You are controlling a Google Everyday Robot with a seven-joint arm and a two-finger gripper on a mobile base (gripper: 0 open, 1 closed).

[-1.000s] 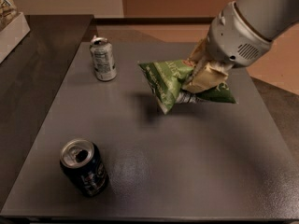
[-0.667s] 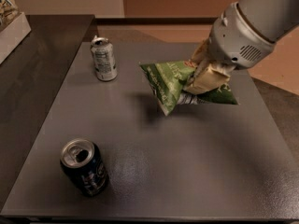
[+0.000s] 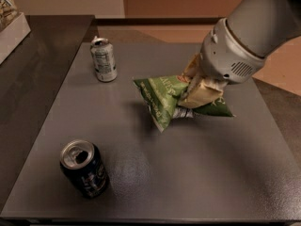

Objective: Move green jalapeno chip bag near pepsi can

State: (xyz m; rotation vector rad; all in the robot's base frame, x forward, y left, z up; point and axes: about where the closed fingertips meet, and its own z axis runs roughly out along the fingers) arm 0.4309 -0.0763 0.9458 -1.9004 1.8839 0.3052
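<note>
Here the gripper (image 3: 192,99) has its fingers (image 3: 203,91) clamped on the green jalapeno chip bag (image 3: 160,95) at its crumpled middle, just right of the bench's centre; the pepsi can (image 3: 84,169) stands near the front-left corner.

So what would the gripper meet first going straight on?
The gripper, right of centre above the table, pinches the green jalapeno chip bag; beyond it, probably that table; depth is unclear.

The chip bag (image 3: 159,98) is right of the worktop's (image 3: 197,178) centre with the gripper (image 3: 190,100) clamped on it. The pepsi can (image 3: 84,169) is near the front-left corner and the other can (image 3: 104,60) near the back-left.
</note>
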